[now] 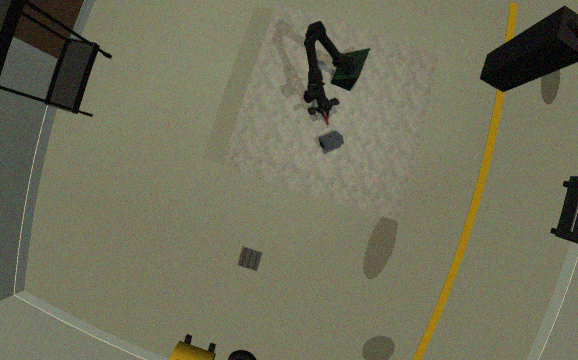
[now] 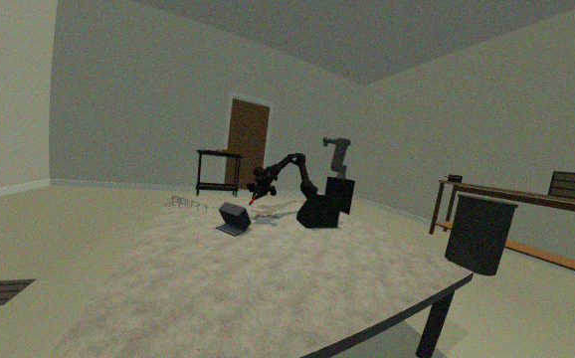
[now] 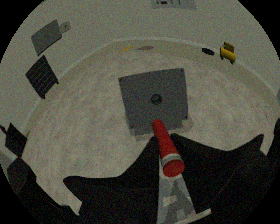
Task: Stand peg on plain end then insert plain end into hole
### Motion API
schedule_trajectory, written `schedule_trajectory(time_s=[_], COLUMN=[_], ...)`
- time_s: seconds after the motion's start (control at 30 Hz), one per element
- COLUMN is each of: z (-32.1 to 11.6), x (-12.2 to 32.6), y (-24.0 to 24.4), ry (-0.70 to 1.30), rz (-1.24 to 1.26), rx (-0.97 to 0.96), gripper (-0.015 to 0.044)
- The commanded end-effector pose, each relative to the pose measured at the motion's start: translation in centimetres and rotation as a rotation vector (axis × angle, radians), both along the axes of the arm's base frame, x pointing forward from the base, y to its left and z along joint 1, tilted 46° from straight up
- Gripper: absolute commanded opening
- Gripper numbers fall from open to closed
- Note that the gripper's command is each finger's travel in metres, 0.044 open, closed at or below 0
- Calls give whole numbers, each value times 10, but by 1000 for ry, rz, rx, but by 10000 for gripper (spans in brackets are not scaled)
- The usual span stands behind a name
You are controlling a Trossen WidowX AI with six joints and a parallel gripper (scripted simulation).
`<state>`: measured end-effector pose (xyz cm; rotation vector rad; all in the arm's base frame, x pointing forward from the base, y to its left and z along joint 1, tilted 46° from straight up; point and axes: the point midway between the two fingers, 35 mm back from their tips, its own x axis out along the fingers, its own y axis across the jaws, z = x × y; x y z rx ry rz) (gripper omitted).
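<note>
My gripper (image 1: 323,113) (image 2: 259,193) (image 3: 163,139) is shut on the red peg (image 1: 326,119) (image 2: 253,200) (image 3: 165,145). The peg's white band sits near the fingers in the wrist view, and its plain end points away from me toward the panel. The grey sloped panel (image 1: 331,141) (image 2: 234,217) (image 3: 140,96) stands on the speckled table top just ahead of the peg. Its dark hole (image 3: 156,100) shows in the wrist view, a short way beyond the peg's tip. The peg is held in the air, tilted, apart from the panel.
The arm's dark base (image 2: 317,213) and a green block (image 1: 350,68) stand behind the gripper. The room holds a black cart (image 2: 218,171), a wooden bench (image 2: 526,199), a dark bin (image 2: 479,234) and a floor vent (image 1: 249,258).
</note>
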<state>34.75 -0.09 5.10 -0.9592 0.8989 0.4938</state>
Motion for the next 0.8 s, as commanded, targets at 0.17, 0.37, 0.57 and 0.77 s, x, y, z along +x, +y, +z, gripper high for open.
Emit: schedule_trajectory(time_s=[0.17, 0.37, 0.57, 0.77], z=[-7, -11, -15, -20], x=[10, 15, 21, 27], y=[2, 3, 4, 4], ry=[-12, -23, -33, -44], rz=[20, 30, 41, 51], rx=[6, 8, 11, 13], gripper=[0, 0, 0, 0])
